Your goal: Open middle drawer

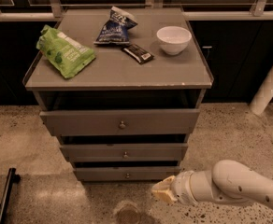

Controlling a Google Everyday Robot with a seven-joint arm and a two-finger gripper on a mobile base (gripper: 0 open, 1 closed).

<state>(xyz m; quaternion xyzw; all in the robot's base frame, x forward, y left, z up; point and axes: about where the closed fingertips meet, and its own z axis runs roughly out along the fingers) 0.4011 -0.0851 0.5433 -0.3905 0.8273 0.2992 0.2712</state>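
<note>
The middle drawer [123,152] is the grey flat front with a small round metal knob [125,155], between the taller top drawer [120,122] and the smallest bottom drawer [126,174]. Its inside is not visible. My gripper [161,191] hangs low in front of the cabinet, to the right of and below the bottom drawer's knob [127,175]. It is apart from all the drawer fronts and holds nothing that I can see. The white arm [230,185] comes in from the lower right.
On the cabinet top [118,71] lie a green bag [64,51], a blue bag [115,27], a dark bar [138,53] and a white bowl [174,39]. A white post [269,90] stands at the right. A dark object [3,197] lies on the floor at lower left.
</note>
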